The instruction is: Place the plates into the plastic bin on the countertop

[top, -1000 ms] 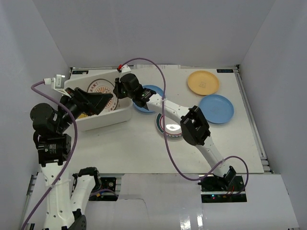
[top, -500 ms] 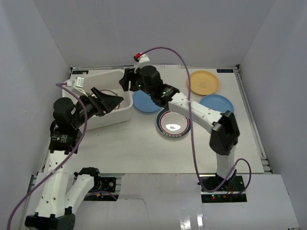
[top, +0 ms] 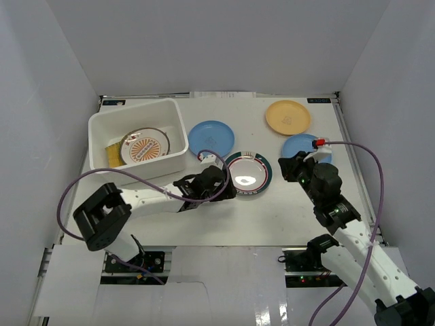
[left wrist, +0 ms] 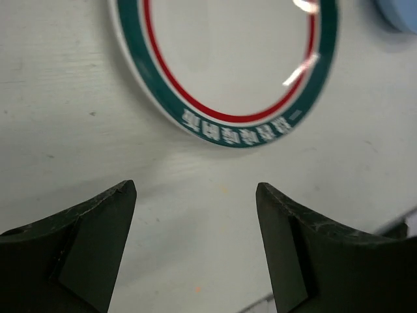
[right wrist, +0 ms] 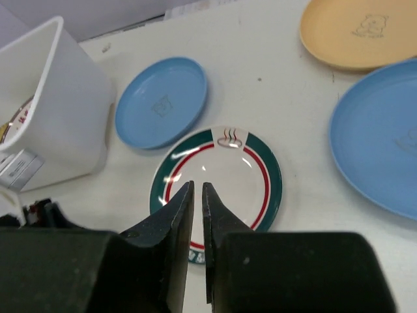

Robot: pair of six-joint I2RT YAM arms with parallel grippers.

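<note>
Left gripper [left wrist: 195,195], wide open, empty, faces the green-rimmed plate [top: 248,173] just ahead; right gripper [right wrist: 198,187], closed empty, hangs farther off.

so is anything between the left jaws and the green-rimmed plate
Nothing visible does. In the left wrist view the left jaws stand open just short of the green-rimmed plate, with only bare countertop between them and its near rim.
</note>
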